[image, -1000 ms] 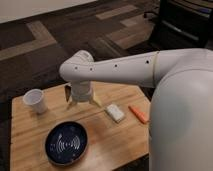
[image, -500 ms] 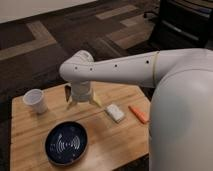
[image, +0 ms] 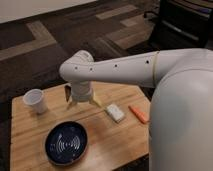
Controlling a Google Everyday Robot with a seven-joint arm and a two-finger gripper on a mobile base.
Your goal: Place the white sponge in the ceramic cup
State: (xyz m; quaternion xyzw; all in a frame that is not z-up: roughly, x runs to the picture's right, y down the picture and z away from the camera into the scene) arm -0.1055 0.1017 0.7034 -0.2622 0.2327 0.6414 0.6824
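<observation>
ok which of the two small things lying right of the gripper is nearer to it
The white sponge, the pale rounded block just right of the gripper above the table; the thin orange stick lies beyond it, further right.

**Nothing has visibly moved**

The gripper hangs over the table between the cup and the sponge, at the same spot as a second ago, with its fingers just as far apart. The arm's pose matches too.
</observation>
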